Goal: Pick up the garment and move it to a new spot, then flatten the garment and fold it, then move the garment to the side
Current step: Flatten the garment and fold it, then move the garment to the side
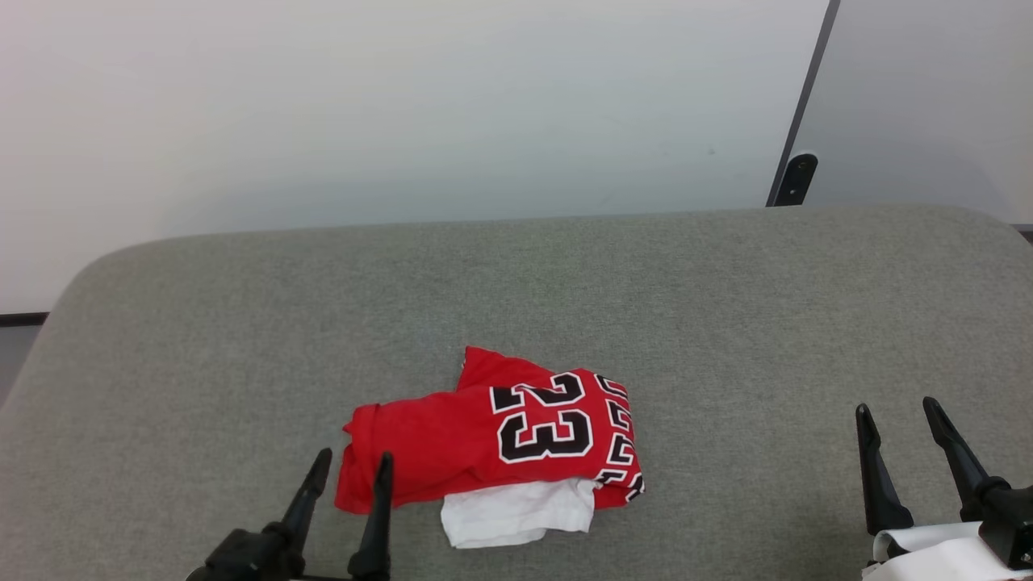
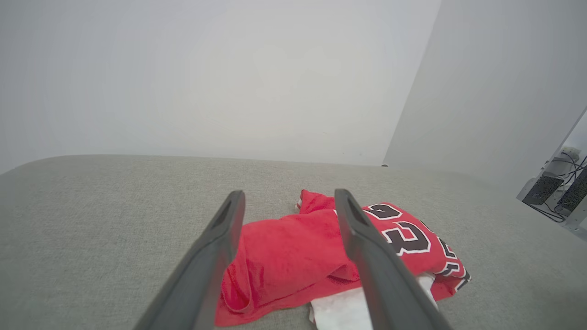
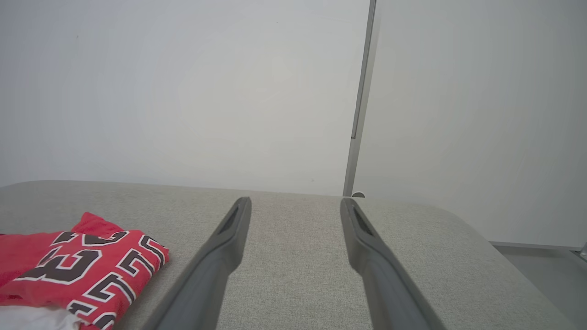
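A grey fabric-covered surface (image 1: 242, 323) with rounded far corners stands against a plain white wall (image 1: 403, 105). On the left, toward the robot's edge of the surface, the left claw (image 1: 354, 457) points away from the robot with its two dark fingers spread wide, holding nothing. Its tips hang in the air near the left end of the garment (image 1: 484, 440); they do not touch the cloth.

The garment lies crumpled near the robot's edge of the surface, about midway along it. It is a red heap with a black, white-outlined "23" facing up, turned on its side. A white sleeve (image 1: 516, 512) pokes out from under its near side.

Further right is bare grey fabric. Near the right-hand edge, well apart from the garment, the right claw (image 1: 896, 406) is also spread wide and empty, above the surface.
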{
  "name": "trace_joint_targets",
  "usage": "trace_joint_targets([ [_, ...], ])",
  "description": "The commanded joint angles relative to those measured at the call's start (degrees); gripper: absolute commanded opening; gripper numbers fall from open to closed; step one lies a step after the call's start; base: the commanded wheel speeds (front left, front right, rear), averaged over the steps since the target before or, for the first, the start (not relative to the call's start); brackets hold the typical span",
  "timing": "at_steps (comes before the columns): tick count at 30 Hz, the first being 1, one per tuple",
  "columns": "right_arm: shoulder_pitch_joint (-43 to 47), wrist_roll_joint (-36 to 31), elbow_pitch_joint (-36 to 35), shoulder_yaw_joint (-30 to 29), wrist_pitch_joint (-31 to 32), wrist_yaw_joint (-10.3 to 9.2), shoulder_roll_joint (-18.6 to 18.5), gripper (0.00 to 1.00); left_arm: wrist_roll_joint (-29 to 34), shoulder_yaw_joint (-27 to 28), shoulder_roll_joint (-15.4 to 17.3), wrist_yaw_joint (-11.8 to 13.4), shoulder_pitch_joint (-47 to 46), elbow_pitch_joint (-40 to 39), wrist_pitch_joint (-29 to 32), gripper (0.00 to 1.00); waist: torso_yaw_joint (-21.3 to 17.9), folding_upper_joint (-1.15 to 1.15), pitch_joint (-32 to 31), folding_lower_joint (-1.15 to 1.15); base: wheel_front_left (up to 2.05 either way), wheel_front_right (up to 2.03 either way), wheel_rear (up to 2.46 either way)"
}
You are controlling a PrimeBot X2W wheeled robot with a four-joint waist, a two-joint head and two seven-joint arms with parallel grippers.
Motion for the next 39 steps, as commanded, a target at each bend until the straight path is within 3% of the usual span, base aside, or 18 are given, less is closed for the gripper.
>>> trace_joint_targets([
  [1, 0.8, -0.1, -0.4, -0.3, -0.2, -0.08, 0.2, 1.0, 0.4, -0.1, 0.0, -0.1, 0.2, -0.2, 0.0, 1.0, -0.1, 0.0, 0.1, 0.0, 0.0, 0.0, 0.0],
  [12, 0.9, -0.7, -0.4, 0.3, -0.3, -0.08, 0.5, 1.0, 0.7, -1.1, 0.6, -0.2, -1.1, 0.2, 0.0, 1.0, 1.5, 0.0, 0.1, 0.0, 0.0, 0.0, 0.0],
  [28, -0.3, -1.1, 3.2, 5.4, -0.2, -0.08, 1.4, 1.0, 0.9, 2.3, 1.3, -0.1, -1.6, 2.6, 0.0, 1.0, 14.2, 0.0, -2.1, 0.0, 0.0, 0.0, 0.0],
  [35, -2.5, -0.3, 6.1, 6.1, 0.1, -0.08, 0.2, 1.0, 0.6, 1.6, 0.7, -0.1, -2.6, 2.6, 0.0, 1.0, 15.2, 0.0, -1.8, 0.0, 0.0, 0.0, 0.0],
  [39, -5.9, 1.9, 8.9, 7.4, 5.5, -0.08, -1.1, 1.0, 0.6, 0.8, 0.5, -0.1, -2.8, 2.6, 0.0, 1.0, 15.4, 0.0, -1.5, 0.0, 0.0, 0.0, 0.0],
])
